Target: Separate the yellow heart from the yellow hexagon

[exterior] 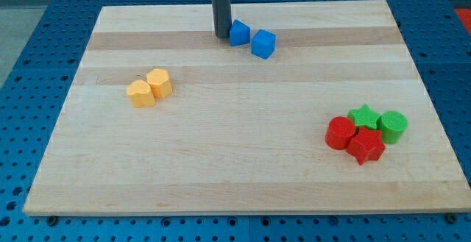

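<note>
Touching my tip [221, 35]: a blue block [238, 33].

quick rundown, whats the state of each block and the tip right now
my tip: down on the board, against the left side of a blue block
yellow heart: touching the yellow hexagon, not separated
yellow hexagon: upper right of the heart
two blue blocks: side by side, near the top
red blocks: clustered with the greens
green blocks: at the right

No readable text, labels or numbers anywhere on board or blocks.
</note>
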You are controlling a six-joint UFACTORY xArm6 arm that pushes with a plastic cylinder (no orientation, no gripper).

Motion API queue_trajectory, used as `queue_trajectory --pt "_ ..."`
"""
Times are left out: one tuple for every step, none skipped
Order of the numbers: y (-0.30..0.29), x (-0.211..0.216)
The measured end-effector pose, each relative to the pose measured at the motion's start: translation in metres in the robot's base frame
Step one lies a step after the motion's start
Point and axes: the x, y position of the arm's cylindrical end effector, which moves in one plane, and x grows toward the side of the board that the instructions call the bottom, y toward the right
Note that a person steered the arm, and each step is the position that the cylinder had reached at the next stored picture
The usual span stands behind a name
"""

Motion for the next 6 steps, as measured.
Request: queue_trajectory --pt "-0.035 0.013" --pt "-0.077 0.038" --pt "-0.116 0.066" --pt "-0.140 0.098" --pt "-0.131 0.151" --pt "-0.104 0.188"
